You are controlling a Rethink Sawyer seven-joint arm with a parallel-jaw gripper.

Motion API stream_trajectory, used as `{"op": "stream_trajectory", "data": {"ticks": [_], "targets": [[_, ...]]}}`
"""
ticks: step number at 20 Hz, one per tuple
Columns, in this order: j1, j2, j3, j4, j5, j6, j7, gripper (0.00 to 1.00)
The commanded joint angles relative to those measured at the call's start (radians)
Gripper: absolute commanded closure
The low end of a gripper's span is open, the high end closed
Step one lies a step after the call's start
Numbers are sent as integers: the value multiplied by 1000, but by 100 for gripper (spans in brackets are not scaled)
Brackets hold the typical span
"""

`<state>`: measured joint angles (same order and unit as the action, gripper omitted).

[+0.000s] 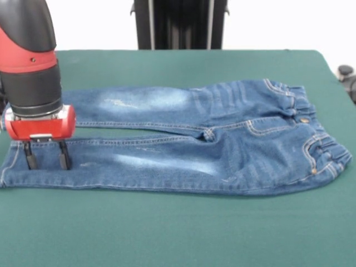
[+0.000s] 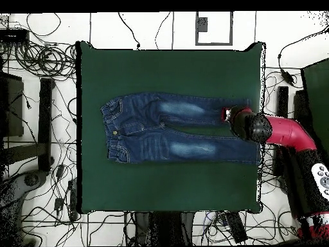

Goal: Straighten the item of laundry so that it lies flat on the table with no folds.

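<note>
The item of laundry, a small pair of blue jeans (image 1: 233, 144), lies spread on the green table (image 1: 167, 233). In the front view its waistband is at the right and both legs run side by side to the left. The cloth looks mostly flat, with slight wrinkles near the crotch. My gripper (image 1: 47, 164) stands open over the cuff end of the near leg, fingertips at or just above the denim and nothing held between them. In the overhead view the jeans (image 2: 167, 128) point their legs right, and the arm's head (image 2: 247, 123) covers the leg ends.
A black stand (image 1: 179, 25) rises behind the table's far edge. A small black object (image 1: 346, 72) sits off the table's right corner. In the overhead view, cables (image 2: 45, 61) litter the floor around the table, and the leg ends lie close to its right edge (image 2: 260, 128).
</note>
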<state>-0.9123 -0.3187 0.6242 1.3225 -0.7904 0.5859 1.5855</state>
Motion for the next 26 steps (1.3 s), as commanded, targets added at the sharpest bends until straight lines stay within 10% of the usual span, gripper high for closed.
{"op": "stream_trajectory", "data": {"ticks": [1, 26], "targets": [[97, 58, -5, -38, -59, -7, -129, 0], [156, -4, -146, -41, 19, 179, 3, 0]]}}
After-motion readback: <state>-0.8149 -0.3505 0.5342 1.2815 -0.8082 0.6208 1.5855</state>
